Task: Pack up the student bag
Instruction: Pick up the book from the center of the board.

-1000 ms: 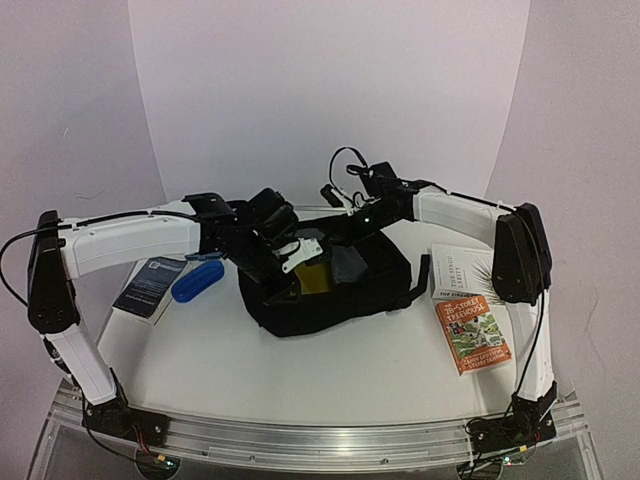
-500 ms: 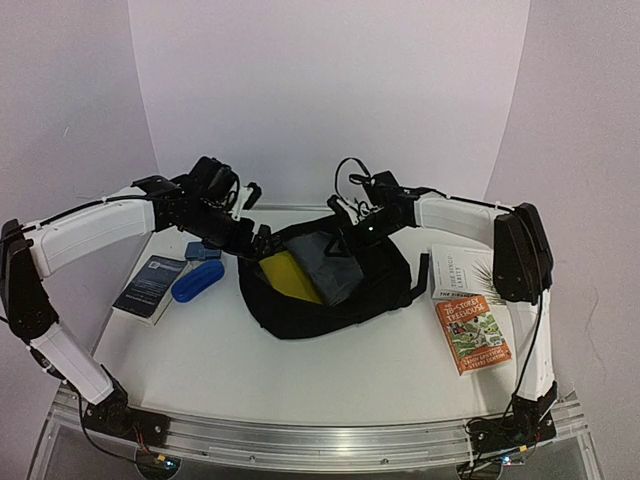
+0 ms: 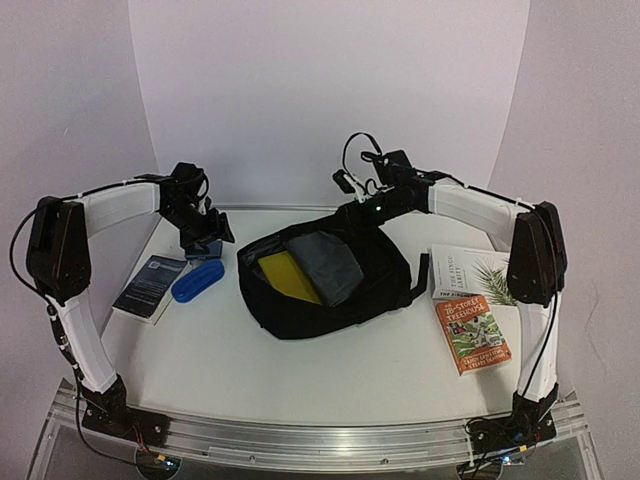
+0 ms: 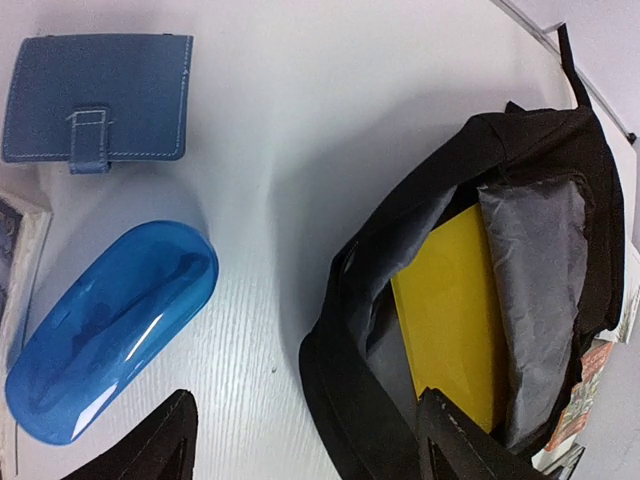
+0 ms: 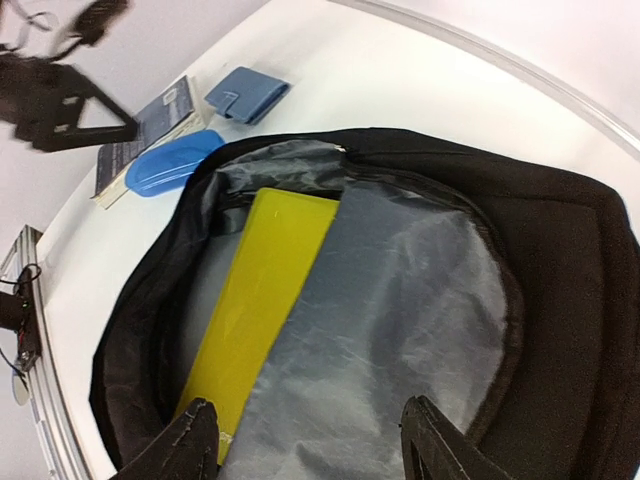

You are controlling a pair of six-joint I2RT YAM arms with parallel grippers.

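Student bag lay mid-table, mouth gaping upward, a yellow book already inside against the grey lining. Left gripper hovered over the gap between the blue case and the bag's left rim, fingers spread, nothing between them. Right gripper hung above the bag's opening, likewise released and empty. Likely step: the left arm fetching the blue case. Best taken across its narrow width, near its middle, since the glossy shell looked slippery; then lifted well clear of the rim before crossing. The case lay just beside a dark booklet, with a blue wallet near its far end, so the finger on the booklet side had little room. The bag side offered a strip of bare table. The lining fold covered the right of the mouth; the open slot sat left of the yellow book. Two books waited close together at right.
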